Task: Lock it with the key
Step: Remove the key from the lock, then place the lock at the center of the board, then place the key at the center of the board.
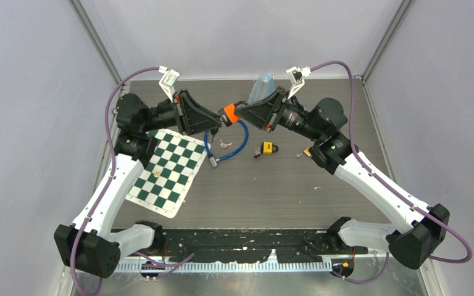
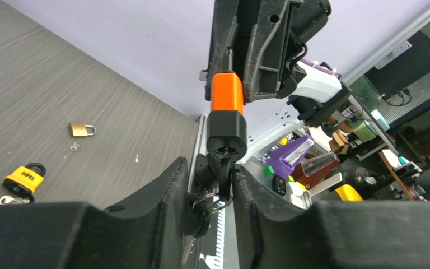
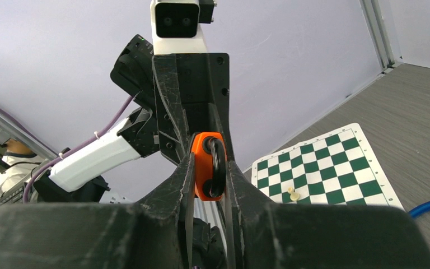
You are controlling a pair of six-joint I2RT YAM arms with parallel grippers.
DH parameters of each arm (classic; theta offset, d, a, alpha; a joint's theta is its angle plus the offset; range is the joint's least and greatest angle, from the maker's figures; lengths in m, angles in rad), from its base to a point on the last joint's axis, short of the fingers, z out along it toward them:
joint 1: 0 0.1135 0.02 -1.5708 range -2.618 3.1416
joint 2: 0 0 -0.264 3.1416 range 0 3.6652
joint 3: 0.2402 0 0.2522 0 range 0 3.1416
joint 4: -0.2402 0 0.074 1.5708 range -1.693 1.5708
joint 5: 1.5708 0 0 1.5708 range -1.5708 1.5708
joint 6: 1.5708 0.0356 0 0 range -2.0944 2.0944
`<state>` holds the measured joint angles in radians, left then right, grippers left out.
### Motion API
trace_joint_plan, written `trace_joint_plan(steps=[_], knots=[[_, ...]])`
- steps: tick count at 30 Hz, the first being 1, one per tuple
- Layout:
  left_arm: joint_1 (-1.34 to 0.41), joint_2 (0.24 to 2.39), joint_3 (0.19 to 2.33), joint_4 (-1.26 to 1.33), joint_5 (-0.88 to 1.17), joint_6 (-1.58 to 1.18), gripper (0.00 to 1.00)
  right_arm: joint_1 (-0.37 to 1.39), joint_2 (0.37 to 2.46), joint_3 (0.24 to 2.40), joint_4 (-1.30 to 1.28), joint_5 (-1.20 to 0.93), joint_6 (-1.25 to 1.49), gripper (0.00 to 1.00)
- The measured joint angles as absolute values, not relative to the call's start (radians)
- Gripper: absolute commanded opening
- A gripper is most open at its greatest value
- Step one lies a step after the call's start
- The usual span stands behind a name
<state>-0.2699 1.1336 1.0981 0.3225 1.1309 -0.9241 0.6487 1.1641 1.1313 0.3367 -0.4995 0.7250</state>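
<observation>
Lock, orange shell on a black cylinder block, is held in the air over the back middle of the tabletop [image 1: 321, 203], between the two arms. Judgement: rigid moulded body, light on its own, smooth and a bit slippery. The stiff, springy blue cable [image 1: 242, 139] lies apart on the tabletop and won't tug or twist it. Best hold is across the flat orange sides, clear of the keyway.

Key [image 2: 224, 171] sits in the cylinder face, with its key ring [image 2: 216, 203] dangling below. Judgement: small, thin and hard, so it's easy to bend or cam out. Take it flat across the bow and turn on axis.

Right pincer [image 3: 208, 162] is clamped on the orange shell, one finger on each side, bracing the lock.

Left pincer [image 2: 210, 168] has its fingers narrowly apart, flanking the key bow. One pad looks to be touching it. Can't tell if it's actually pinching.

Yellow padlock [image 1: 266, 148] lies on the tabletop just beside the cable loop, untouched.
</observation>
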Motion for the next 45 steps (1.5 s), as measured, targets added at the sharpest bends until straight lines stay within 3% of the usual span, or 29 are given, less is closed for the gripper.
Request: trace_joint_plan(steps=[2,13,27,35,40,45], knots=[[-0.271,1.135,1.09,0.347,1.135,-0.947,0.0,0.649,1.173,1.131,0.339,-0.5,0.725,0.05],[-0.258,1.16,1.089,0.38,1.168,-0.957,0.0,0.646,1.184,1.127,0.341,-0.46,0.7,0.05],[-0.239,1.105,1.108,0.094,1.176,-0.737,0.0,0.665,1.086,0.945,0.508,-0.273,0.702,0.05],[-0.233,1.052,1.109,0.017,1.185,-0.677,0.0,0.645,1.018,0.957,0.567,-0.184,0.636,0.05],[-0.236,1.045,1.106,-0.072,1.101,-0.622,0.0,0.646,0.993,0.993,0.444,-0.144,0.599,0.05],[-0.323,0.984,0.942,-0.045,0.849,-0.628,0.0,0.646,0.973,1.017,0.234,-0.07,0.573,0.05]])
